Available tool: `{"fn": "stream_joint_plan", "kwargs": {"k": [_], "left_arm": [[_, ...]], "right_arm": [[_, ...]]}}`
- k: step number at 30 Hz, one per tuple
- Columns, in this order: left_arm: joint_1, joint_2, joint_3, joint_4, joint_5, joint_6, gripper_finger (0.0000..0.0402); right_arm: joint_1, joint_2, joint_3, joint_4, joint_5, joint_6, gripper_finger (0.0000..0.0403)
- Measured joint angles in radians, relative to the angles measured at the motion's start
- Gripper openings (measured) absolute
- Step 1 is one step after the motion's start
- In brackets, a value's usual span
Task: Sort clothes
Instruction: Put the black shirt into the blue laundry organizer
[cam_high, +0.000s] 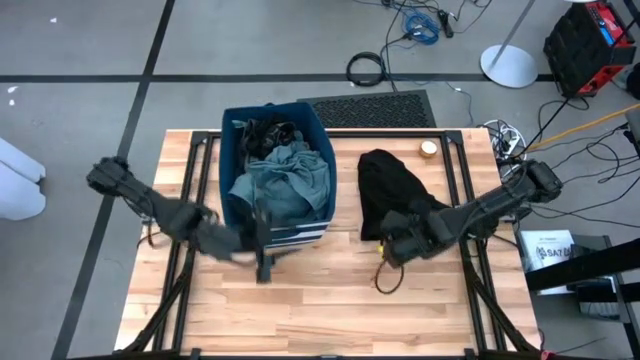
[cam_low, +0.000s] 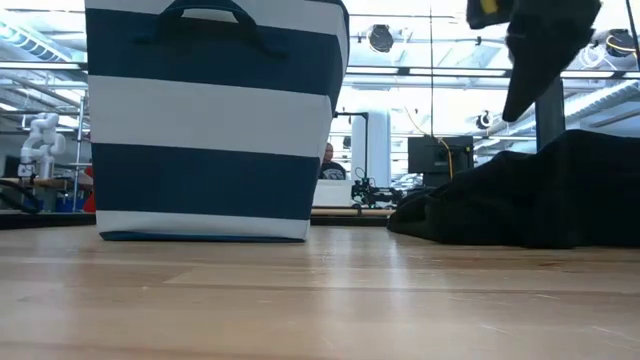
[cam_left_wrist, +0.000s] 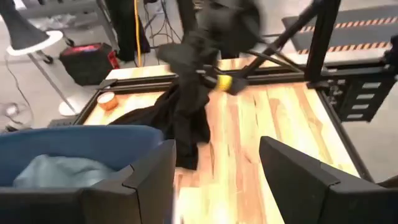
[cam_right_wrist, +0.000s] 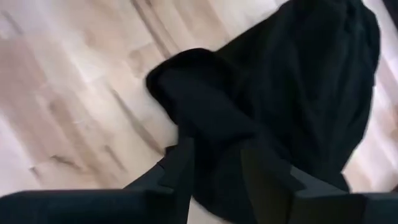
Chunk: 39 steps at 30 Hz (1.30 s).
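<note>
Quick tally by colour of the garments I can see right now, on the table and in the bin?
Black garment, on the table right of the bin: 1
Grey-green garment, in the bin: 1
Dark garment, at the bin's far end: 1, though it may be more than one piece
Total: 3

A bin (cam_high: 277, 215) is set on the surface (cam_high: 330, 300), left of centre, with clothes (cam_high: 283, 180) piled inside it. A garment (cam_high: 390, 190) is spread on the surface to the bin's right. The left claw (cam_high: 262, 245) is placed just before the bin; the right claw (cam_high: 395, 245) is placed at the garment's near edge.
</note>
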Motion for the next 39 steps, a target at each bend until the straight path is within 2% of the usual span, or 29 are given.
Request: {"fn": "stream_joint_plan", "kwargs": {"k": [3, 12, 15, 19, 26, 30, 33, 36, 37, 39], "left_arm": [[-0.071, 0.085, -0.001, 0.037, -0.065, 0.010, 0.0242], [-0.154, 0.285, -0.002, 0.184, -0.072, 0.002, 0.0242], [-0.154, 0.318, -0.002, 0.207, -0.073, 0.000, 0.0242], [-0.154, 0.339, -0.002, 0.205, -0.072, -0.024, 0.0242], [-0.161, 0.336, -0.002, 0.205, -0.068, -0.024, 0.0242], [-0.173, 0.335, -0.002, 0.207, -0.067, -0.024, 0.0242], [-0.174, 0.335, -0.002, 0.212, -0.068, -0.026, 0.0242], [-0.174, 0.335, -0.002, 0.212, -0.069, -0.026, 0.0242], [-0.173, 0.335, -0.002, 0.213, -0.069, -0.026, 0.0242], [-0.174, 0.335, -0.001, 0.217, -0.070, -0.026, 0.0242]], "right_arm": [[-0.052, -0.023, 0.000, -0.011, -0.020, -0.063, 0.0133], [-0.211, -0.051, 0.000, -0.028, -0.168, -0.212, 0.0185], [-0.251, -0.051, 0.000, -0.020, -0.222, -0.272, 0.0204], [-0.281, -0.052, -0.022, 0.008, -0.242, -0.319, 0.0222], [-0.288, -0.050, -0.208, 0.141, -0.303, -0.360, 0.0222], [-0.288, -0.050, -0.276, 0.149, -0.237, -0.312, 0.0195], [-0.267, -0.050, -0.279, 0.158, -0.221, -0.305, 0.0132], [-0.248, -0.050, -0.260, 0.159, -0.229, -0.324, 0.0034], [-0.243, -0.051, -0.249, 0.159, -0.236, -0.326, 0.0019], [-0.231, -0.050, -0.216, 0.148, -0.244, -0.312, 0.0016]]}}
